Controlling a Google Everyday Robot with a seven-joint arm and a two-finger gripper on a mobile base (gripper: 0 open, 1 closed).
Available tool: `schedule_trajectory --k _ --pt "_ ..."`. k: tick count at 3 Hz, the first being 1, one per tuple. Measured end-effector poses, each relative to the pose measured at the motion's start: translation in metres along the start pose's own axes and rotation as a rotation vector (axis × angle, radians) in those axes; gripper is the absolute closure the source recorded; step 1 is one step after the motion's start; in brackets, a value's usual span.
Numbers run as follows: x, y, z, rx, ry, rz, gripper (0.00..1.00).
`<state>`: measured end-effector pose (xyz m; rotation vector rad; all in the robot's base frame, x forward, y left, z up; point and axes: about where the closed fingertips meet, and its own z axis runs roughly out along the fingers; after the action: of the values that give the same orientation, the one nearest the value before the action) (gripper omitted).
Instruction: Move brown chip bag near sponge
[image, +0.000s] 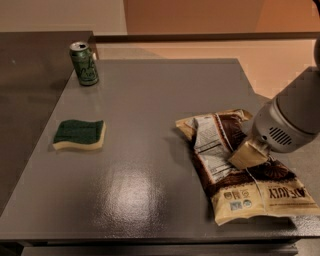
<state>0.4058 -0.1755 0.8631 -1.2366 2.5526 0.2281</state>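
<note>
The brown chip bag lies on the grey table at the right front, with its white nutrition label facing up. My gripper comes in from the right and is shut on the bag's middle, pinching it near the label. The sponge, dark green on top over pale yellow foam, lies flat at the left of the table, well apart from the bag.
A green drink can stands upright at the table's far left corner. A darker counter adjoins the table on the left. The bag's near end reaches close to the table's front edge.
</note>
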Motion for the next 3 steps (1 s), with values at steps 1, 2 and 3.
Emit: schedule_trajectory --k 1,2,3 --pt "-0.024 0.007 -0.009 0.0 -0.026 -0.043 1.0" --pt "-0.055 0.013 -0.017 -0.002 -0.054 -0.087 1.0" --pt "-0.094 0.025 -0.023 -0.013 -0.078 -0.143 1.0"
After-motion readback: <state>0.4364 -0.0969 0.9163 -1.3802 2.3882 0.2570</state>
